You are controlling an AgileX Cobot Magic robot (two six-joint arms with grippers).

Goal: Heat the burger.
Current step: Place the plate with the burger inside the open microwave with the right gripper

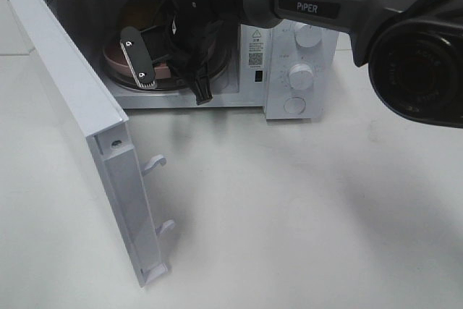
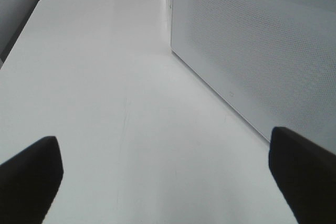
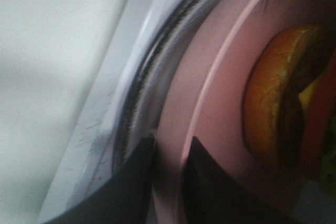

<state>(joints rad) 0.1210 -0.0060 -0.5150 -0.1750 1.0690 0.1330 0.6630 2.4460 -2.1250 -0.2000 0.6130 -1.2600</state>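
Left fingers [image 2: 31,177] stand wide apart and empty above the counter [image 1: 289,215]. The microwave [image 1: 322,59] door [image 1: 65,99] is open. The burger [image 3: 268,93] sits on the pink plate [image 3: 210,103] inside the cavity. Loading appears complete; withdrawal, door closing and starting the heat remain. Right fingers [image 3: 131,182] are narrow, astride the plate rim, near the burger but not touching it. Whether they grip the rim cannot be told.

Bright, even light on the white table [image 1: 304,222], soft shadows (dim inside the microwave [image 1: 300,41]); right wrist view blurry.
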